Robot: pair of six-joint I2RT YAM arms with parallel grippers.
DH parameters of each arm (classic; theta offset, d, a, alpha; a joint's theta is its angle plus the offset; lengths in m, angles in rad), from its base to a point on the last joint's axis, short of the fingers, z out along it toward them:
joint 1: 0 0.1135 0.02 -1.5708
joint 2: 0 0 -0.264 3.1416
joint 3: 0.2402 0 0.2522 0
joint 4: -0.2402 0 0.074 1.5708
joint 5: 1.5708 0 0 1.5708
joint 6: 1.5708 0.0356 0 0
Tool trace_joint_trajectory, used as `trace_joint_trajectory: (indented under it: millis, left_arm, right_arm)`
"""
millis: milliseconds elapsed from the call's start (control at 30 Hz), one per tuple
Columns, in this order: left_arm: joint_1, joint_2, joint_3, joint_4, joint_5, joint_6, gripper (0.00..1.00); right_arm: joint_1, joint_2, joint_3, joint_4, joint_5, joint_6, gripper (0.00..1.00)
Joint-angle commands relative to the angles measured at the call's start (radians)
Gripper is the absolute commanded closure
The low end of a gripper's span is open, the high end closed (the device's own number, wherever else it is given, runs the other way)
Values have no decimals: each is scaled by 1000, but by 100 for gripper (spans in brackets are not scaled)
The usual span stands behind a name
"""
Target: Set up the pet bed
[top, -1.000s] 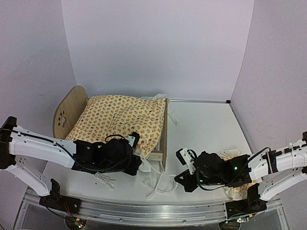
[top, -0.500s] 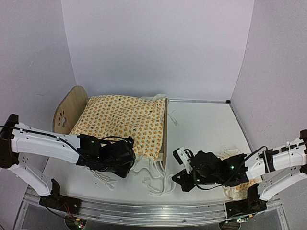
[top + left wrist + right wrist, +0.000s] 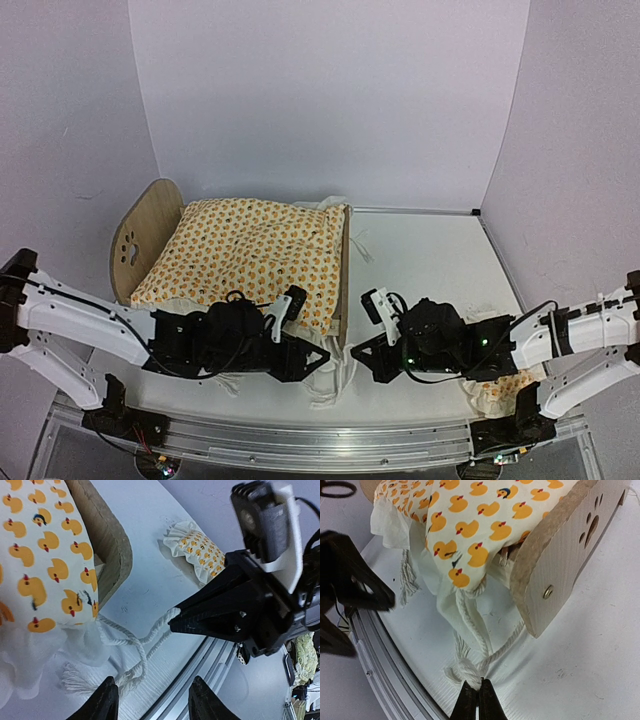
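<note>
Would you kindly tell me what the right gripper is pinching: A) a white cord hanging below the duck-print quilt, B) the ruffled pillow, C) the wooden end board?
A: the right wrist view shows the right gripper with its tips closed on the white cord that hangs below the duck-print quilt.

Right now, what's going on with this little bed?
The small light-wood pet bed has an orange duck-print quilt with white ruffles draped over it. Both grippers are at its near end. The right gripper is shut on a white twisted cord trailing from the quilt. The left gripper is open beside the loose cord ends, holding nothing.
</note>
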State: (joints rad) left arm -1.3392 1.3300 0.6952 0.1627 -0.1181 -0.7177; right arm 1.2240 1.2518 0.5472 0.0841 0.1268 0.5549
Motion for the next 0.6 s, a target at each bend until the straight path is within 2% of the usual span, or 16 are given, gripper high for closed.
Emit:
trace_joint_trajectory:
  millis: [0, 133, 333, 567]
  left_arm:
    - [0, 124, 103, 150, 30, -62, 53]
    - [13, 188, 116, 148, 1, -119, 57]
    - [41, 263, 127, 155, -49, -199, 75]
    - [49, 287, 115, 150, -108, -252, 71]
  right_arm:
    - [-18, 12, 30, 78, -4, -38, 100]
    - [-18, 13, 20, 75, -5, -45, 100]
    - [-18, 4, 12, 78, -21, -47, 100]
    - [-18, 6, 3, 88, -26, -47, 100]
